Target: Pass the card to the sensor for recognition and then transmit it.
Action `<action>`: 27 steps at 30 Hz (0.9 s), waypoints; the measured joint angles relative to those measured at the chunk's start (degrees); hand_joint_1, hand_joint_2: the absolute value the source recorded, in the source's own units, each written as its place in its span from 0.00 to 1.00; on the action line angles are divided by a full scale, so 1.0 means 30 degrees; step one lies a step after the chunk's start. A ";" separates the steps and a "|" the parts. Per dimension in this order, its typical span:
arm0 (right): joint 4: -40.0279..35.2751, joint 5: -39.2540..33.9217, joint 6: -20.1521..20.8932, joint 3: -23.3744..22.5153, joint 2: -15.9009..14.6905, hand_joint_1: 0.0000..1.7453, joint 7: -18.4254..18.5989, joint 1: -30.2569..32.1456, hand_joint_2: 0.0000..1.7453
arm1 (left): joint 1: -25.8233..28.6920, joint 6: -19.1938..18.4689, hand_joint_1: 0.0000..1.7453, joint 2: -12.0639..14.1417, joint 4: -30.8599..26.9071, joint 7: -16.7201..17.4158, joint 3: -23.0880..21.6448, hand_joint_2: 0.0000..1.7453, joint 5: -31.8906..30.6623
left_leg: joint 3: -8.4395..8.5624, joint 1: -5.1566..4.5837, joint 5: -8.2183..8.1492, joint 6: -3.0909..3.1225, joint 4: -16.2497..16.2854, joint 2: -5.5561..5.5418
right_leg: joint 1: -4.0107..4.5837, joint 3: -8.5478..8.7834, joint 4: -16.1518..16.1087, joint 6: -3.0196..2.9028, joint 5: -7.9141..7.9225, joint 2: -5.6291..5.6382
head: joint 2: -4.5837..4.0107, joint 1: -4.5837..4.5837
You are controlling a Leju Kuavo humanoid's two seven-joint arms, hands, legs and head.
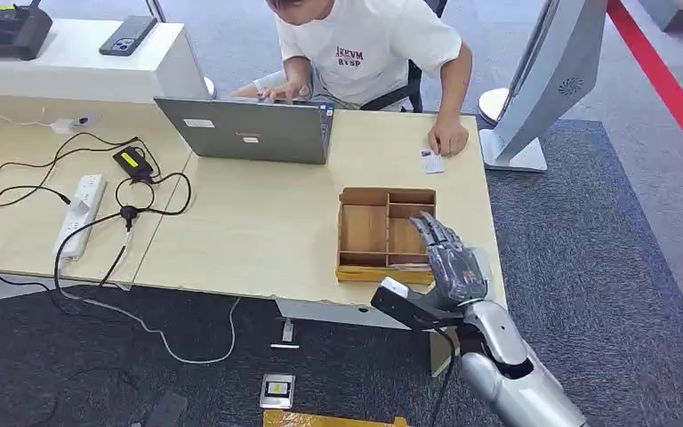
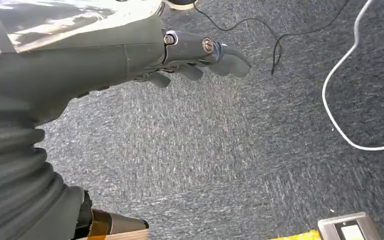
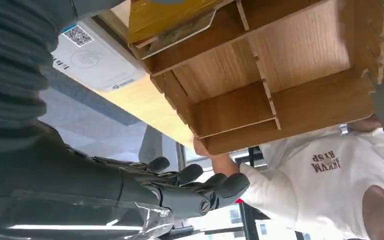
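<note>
Head view: the right robot hand point(image 1: 449, 264) hangs over the near edge of the table point(image 1: 258, 231), its fingers stretched out and apart above the near right corner of the wooden divided tray point(image 1: 386, 233), holding nothing. The card point(image 1: 431, 161) lies flat on the table well beyond the robot hand, past the tray's far side, touched by a person's hand point(image 1: 449, 138). A grey laptop point(image 1: 249, 130) stands farther off to the hand's left.

Left wrist view: the left robot hand point(image 2: 200, 57) hangs above grey carpet point(image 2: 220, 160), fingers loosely extended, nothing in them.

Right wrist view: the right robot hand's fingers point(image 3: 200, 182) spread apart and bare, close to the tray point(image 3: 280, 75), with a white sensor box point(image 3: 97, 57) bearing a QR code just beside the tray.
</note>
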 joint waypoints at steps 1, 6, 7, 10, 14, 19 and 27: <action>0.0102 0.0022 -0.0124 0.0007 0.0029 0.00 -0.0051 -0.0004 1.00 | 0.0000 -0.0014 0.00 0.0000 0.0000 0.0000 0.0000 1.00 0.0000 | 0.0000 0.0000 0.0000 0.0000 0.0000 0.0000 | 0.0000 0.0000 0.0000 0.0000 0.0000 0.0000 | 0.0000 0.0000; 0.1218 0.0131 -0.1459 0.0015 0.0408 0.00 -0.0408 -0.0130 1.00 | -0.0018 -0.0029 0.00 -0.0007 -0.0007 0.0131 0.0000 1.00 -0.0058 | 0.0001 0.0000 0.0000 0.0000 0.0000 0.0000 | 0.0000 0.0000 0.0000 0.0000 0.0000 0.0000 | 0.0000 0.0000; 0.1532 0.0131 -0.1772 0.0015 0.0503 0.00 -0.0547 -0.0195 1.00 | -0.0019 -0.0036 0.00 -0.0015 -0.0007 0.0131 0.0000 1.00 -0.0058 | 0.0001 0.0000 0.0000 0.0000 0.0000 0.0000 | 0.0000 0.0000 0.0000 0.0000 0.0000 0.0000 | 0.0000 0.0000; 0.2761 0.0117 -0.2543 0.0029 0.0895 0.00 -0.0940 -0.0401 1.00 | -0.0067 -0.0080 0.00 -0.0037 -0.0007 0.0160 -0.0007 1.00 -0.0073 | 0.0002 0.0001 0.0000 0.0000 0.0000 0.0000 | 0.0001 0.0000 0.0000 0.0000 0.0000 0.0000 | 0.0000 0.0000; 0.4065 0.0044 -0.2907 0.0029 0.1340 0.00 -0.1158 -0.0503 1.00 | -0.0094 -0.0087 0.00 -0.0073 -0.0007 0.0175 -0.0007 1.00 -0.0094 | 0.0002 0.0001 0.0000 -0.0001 0.0000 -0.0001 | 0.0001 0.0000 0.0002 0.0000 0.0000 0.0000 | 0.0000 0.0000; 0.5218 -0.0022 -0.3097 0.0014 0.1690 0.00 -0.1224 -0.0702 1.00 | -0.0134 -0.0095 0.00 -0.0080 -0.0007 0.0321 -0.0007 1.00 -0.0131 | 0.0001 0.0000 0.0000 -0.0001 0.0000 0.0000 | 0.0000 -0.0001 0.0000 0.0000 0.0000 0.0000 | 0.0000 0.0000; 0.6382 -0.0444 -0.3090 -0.0007 0.1952 0.00 -0.1290 -0.1004 1.00 | -0.0274 -0.0233 0.00 -0.0080 -0.0007 0.0429 -0.0007 1.00 -0.0291 | 0.0003 0.0000 0.0000 -0.0001 0.0000 0.0000 | 0.0000 -0.0001 0.0000 0.0000 0.0001 0.0000 | 0.0000 0.0000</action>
